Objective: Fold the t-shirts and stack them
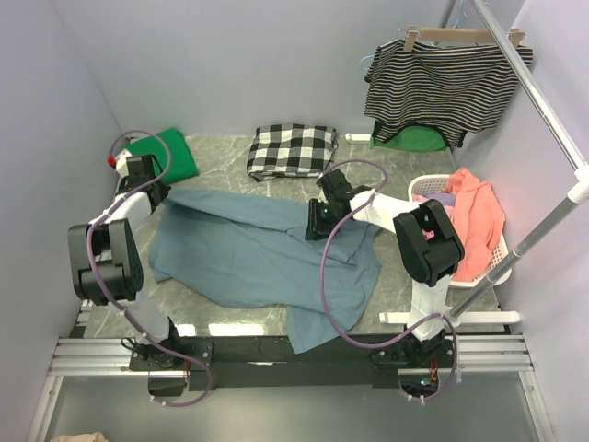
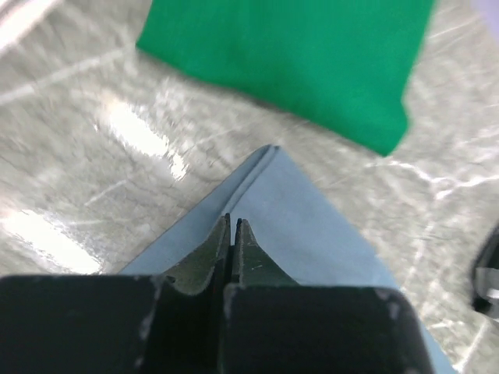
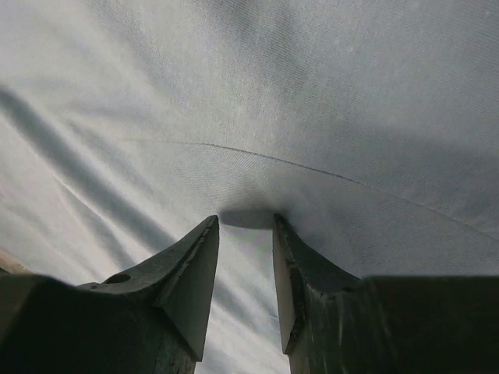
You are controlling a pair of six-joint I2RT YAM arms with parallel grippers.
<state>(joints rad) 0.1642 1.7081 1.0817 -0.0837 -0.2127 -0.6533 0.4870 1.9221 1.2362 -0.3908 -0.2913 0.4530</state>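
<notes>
From above, the blue t-shirt lies spread out and a bit crumpled on the table. Its long side runs from one arm across to the other. The left gripper is at the shirt's far left corner. The right gripper is over the body of the shirt, in from the far edge. So only the left hand has an end, and most of the shirt lies on the near side of both hands, toward the arm bases. I think the next move brings that far edge over toward the near edge, and both hands should go together so the cloth stays flat. The green t-shirt sits folded just past the left gripper, on its far side and apart from it. In the left wrist view the fingers are squeezed together with only a thin slit between them. The blue corner pokes out in front of the tips, so it looks pinched. The green shirt lies ahead, across a strip of bare table. In the right wrist view the fingers are a little apart, with a small bump of blue cloth loose between the tips. Creases run out from that bump, but I think this hand is not gripping. Blue cloth fills everything ahead of it.
</notes>
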